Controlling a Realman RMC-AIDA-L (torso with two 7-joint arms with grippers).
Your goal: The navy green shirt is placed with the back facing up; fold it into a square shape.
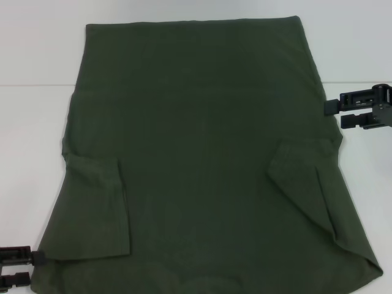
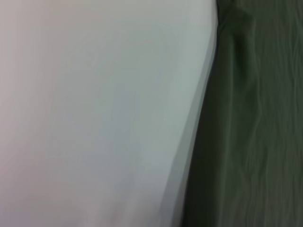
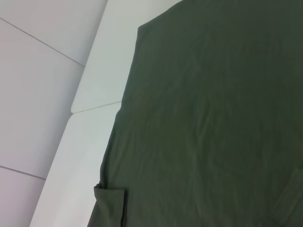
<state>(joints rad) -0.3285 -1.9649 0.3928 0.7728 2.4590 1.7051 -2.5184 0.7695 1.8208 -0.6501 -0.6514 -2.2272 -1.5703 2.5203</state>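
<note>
No text, label, brand, number or sign can be read in any view. The large dark olive-green cotton short-sleeved shirt (image 1: 202, 147) is shown plain side up; its surface in the blurred left wrist view appears equally unmarked.

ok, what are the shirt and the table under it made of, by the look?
Shirt: soft knit, likely cotton, matte dark olive; it lies limp with fine wrinkles and the sleeves folded flat. Table: smooth white hard surface, perhaps laminate or painted board, slight sheen, thin seam line; exact material unclear.
</note>
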